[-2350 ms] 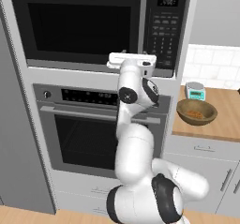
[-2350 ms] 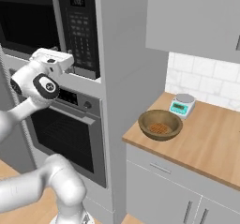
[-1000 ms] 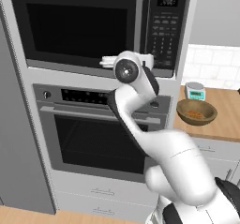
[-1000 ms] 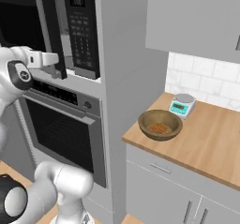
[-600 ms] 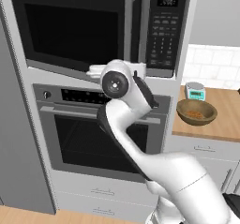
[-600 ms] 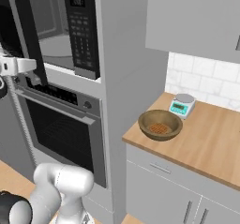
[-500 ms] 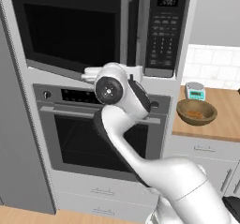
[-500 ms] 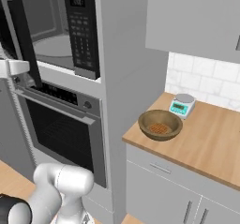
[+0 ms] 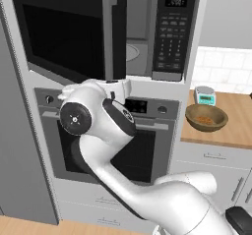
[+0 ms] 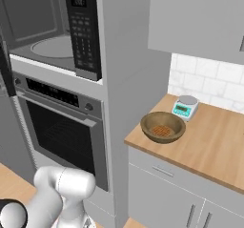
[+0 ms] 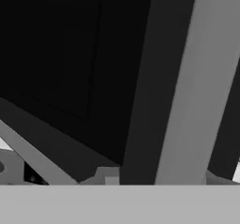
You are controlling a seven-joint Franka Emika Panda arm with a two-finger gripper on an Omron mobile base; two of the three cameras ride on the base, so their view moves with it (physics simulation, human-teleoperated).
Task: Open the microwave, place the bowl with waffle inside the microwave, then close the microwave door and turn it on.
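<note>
Microwave door swung partly open, bowl waiting on the desk

Microwave [image 9: 147, 32] sits built into the tall grey column above the steel oven [image 9: 147, 145], and its door [image 9: 74, 32] stands swung out toward the left, so that the grey cavity and the round glass turntable [image 10: 50, 46] show behind it. The slim vertical handle [image 9: 109, 32] runs down the free edge of the microwave door.

The white arm [image 9: 98, 126] rises from the lower right of the left base view and bends up under that door edge; the claw [image 9: 118, 87] sits just below the foot of the handle, close against the door's lower corner. Whether it clasps the handle or stands released cannot be told (the wrist blocks the fingers, and the hand view gives just a close pale vertical bar against dark glass).

The bowl with waffle [image 10: 163, 127] rests on the wooden desk [image 10: 214, 146] to the right of the oven column, well apart from the claw and lower than the microwave. A small teal and white kitchen scale [image 10: 185, 107] stands just behind the bowl, near the tiled wall.
</note>
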